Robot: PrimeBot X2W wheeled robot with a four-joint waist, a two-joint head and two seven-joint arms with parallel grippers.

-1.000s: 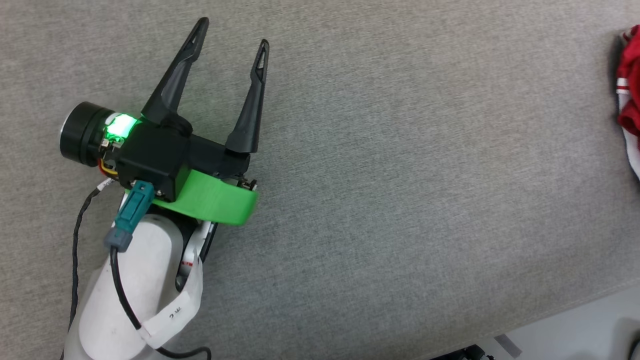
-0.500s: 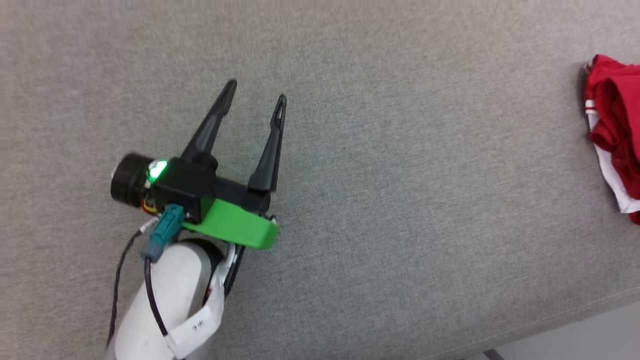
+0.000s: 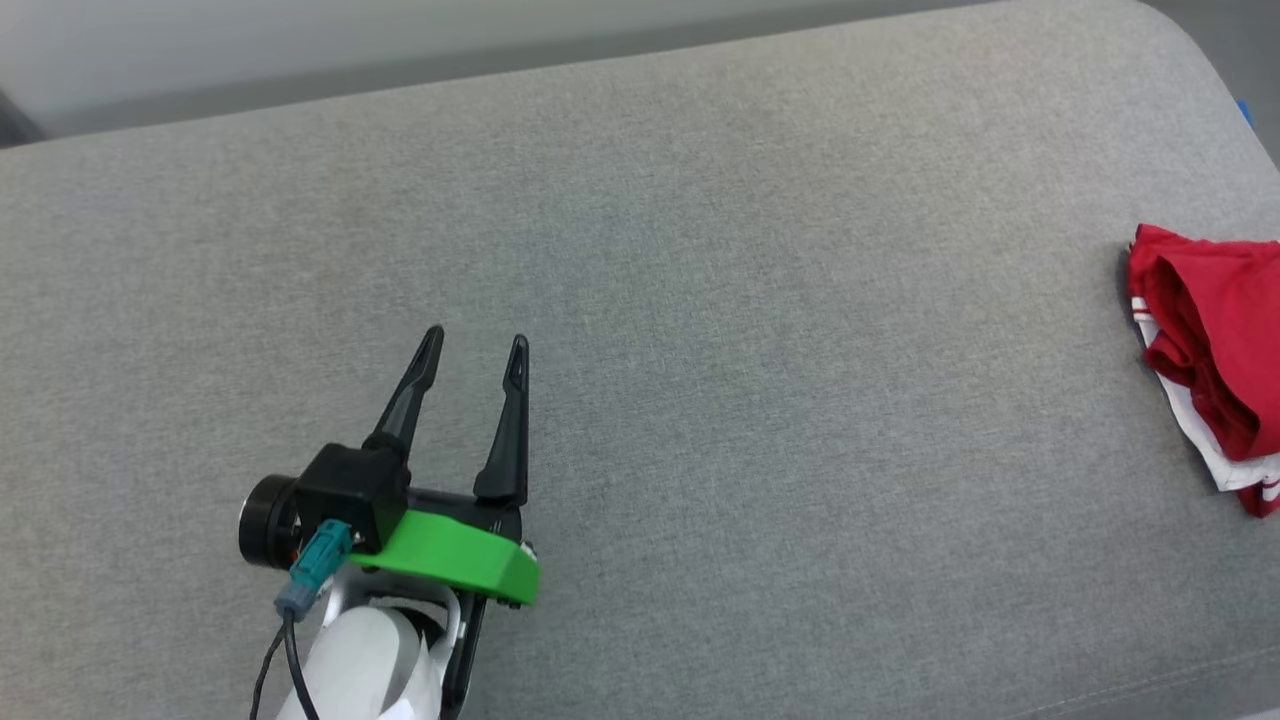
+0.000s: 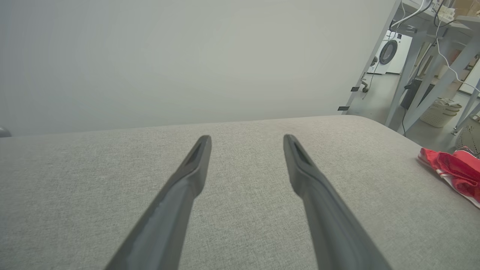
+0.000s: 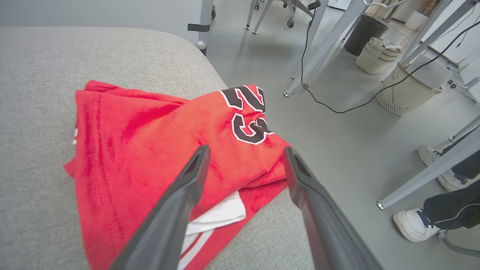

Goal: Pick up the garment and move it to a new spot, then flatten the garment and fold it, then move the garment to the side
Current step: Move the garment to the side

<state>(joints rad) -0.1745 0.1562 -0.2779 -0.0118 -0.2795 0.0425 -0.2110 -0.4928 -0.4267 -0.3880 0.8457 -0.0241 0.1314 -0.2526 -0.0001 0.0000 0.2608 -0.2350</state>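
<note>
The red basketball T-shirt with white sleeves and black number (image 5: 150,142) lies in a loose, lumpy bundle at the right end of the soft grey cloth-covered tabletop (image 3: 640,300), right by the rounded corner. The part with the number seems to reach the edge.

The right pincer (image 5: 246,150) is spread wide and grips nothing; its fingers sit just above the shirt. I cannot tell if they touch it. The left pincer (image 3: 477,337) is also spread wide and empty, over bare cloth well away from the shirt.

I think the shirt could slide off the edge onto the grey floor (image 5: 337,150) if a finger bumps or hooks it. A hooked finger could also pull the folds apart.

The room has a pale wall (image 4: 187,56), metal table legs (image 5: 431,170), a black cable (image 5: 337,108), a white woven basket (image 5: 407,93) and a washing machine (image 4: 388,52). A person's white shoe (image 5: 412,225) stands close by.
</note>
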